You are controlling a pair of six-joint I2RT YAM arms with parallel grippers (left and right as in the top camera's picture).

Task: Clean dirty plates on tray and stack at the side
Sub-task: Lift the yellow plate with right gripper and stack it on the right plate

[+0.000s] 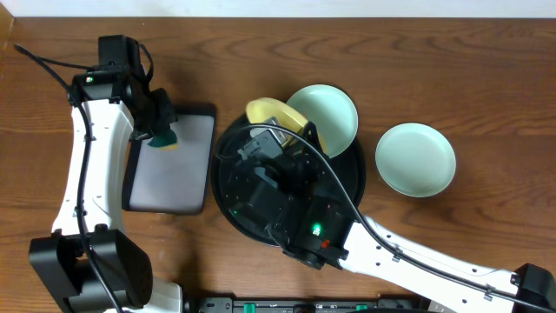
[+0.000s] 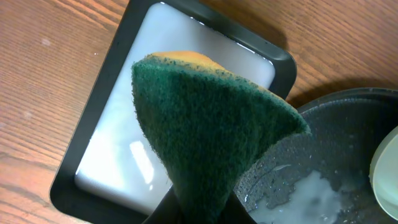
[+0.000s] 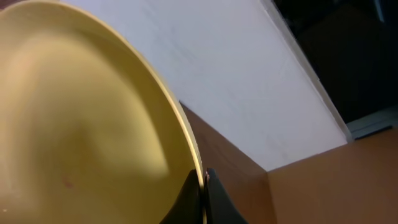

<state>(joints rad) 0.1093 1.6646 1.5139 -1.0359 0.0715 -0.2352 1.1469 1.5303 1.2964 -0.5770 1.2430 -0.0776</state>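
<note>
The brown wooden tabletop [image 1: 469, 61] is seen whole only from overhead. At its centre the round black tray [image 1: 221, 183] is laid, largely covered by the right arm [image 1: 417, 261]. Its wet surface, beaded with drops and a milky puddle [image 2: 311, 196], is revealed by the left wrist view alone. Just beside it on the left, the rectangular tray [image 1: 178, 178] is set. Overhead its inside is read as flat grey, while up close it is shown filled with cloudy white liquid.

Now the plates. One mint plate [image 1: 415, 159] is found on bare wood to the right, apart from the round tray. A second mint plate [image 1: 334, 113] is laid over the tray's far right rim. The yellow plate [image 1: 271, 111] is held tilted at the tray's far edge. In the right wrist view that plate's rim is seen pinched between the closed fingers of the right gripper [image 3: 203, 186], with a white wall behind.

The sponge [image 2: 205, 124], green scouring face forward and yellow foam behind, is clamped by the left gripper [image 1: 162, 130] over the rectangular tray's far end.
</note>
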